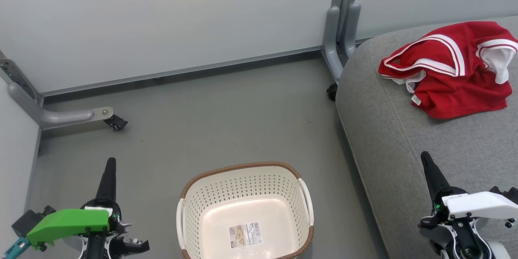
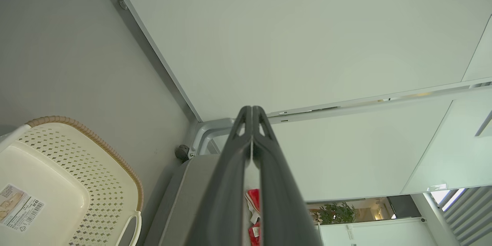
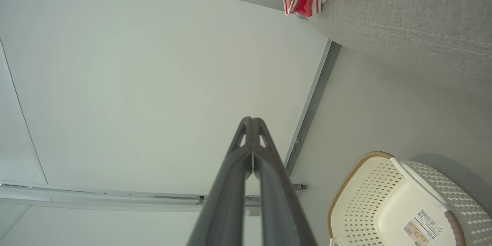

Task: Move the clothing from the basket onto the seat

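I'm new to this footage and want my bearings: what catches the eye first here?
The red clothing with white-striped trim stands out first, lying crumpled on the light-grey seat at the upper right of the head view. Next comes the cream perforated basket on the floor at bottom centre, holding nothing but its barcode label.

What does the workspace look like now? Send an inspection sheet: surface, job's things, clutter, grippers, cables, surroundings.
Surface: smooth grey floor.
Job's things: basket stands on the floor with no clothing inside, only a barcode label on its bottom; red jersey with white-striped trim lies heaped on the grey seat.
Clutter: nothing seen.
Grippers: left gripper shut, holding nothing; right gripper shut, holding nothing.
Cables: nothing seen.
Surroundings: white partition panels on grey metal feet with casters.
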